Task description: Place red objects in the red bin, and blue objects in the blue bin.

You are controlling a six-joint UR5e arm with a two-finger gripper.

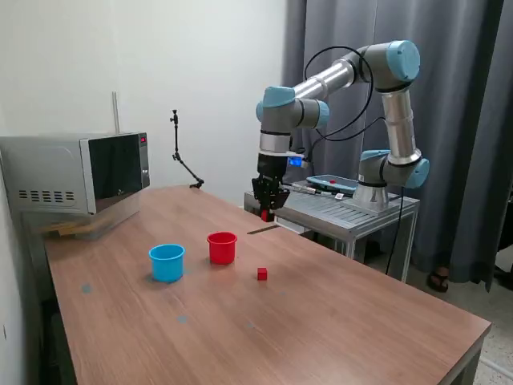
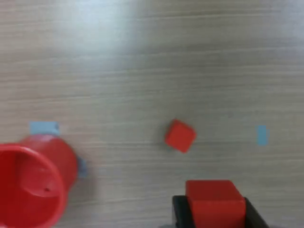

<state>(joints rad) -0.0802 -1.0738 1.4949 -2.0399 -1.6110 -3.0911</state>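
A long wooden surface (image 1: 337,321) with a pale brown grain fills most of the exterior view, set against a plain white wall, with grey curtains (image 1: 473,120) hanging behind the arm. At the far end, on the exterior view's left, a silver microwave (image 1: 76,172) with a dark door sits on the surface. Near the wall a thin black stand (image 1: 180,152) rises from the far edge. Beyond the surface a small metal table (image 1: 353,212) carries the arm's base and a flat device (image 1: 331,184). A few small pale blue tape marks (image 2: 261,135) dot the wood.

The end effector (image 1: 266,210) hangs above the far side of the surface, its fingers (image 2: 178,209) pinching a red cube (image 2: 216,202) between them, clear of the wood. A second red cube (image 1: 262,273) lies on the bare surface, apart from both cups. The red bin (image 1: 222,247) stands upright just beside the blue bin (image 1: 167,262), the blue one nearer the exterior view's left; the two do not touch. In the wrist view the red bin's (image 2: 31,185) inside appears empty as far as it shows, and the loose cube (image 2: 180,135) sits turned at an angle to the wood grain. The inside of the blue bin cannot be made out.
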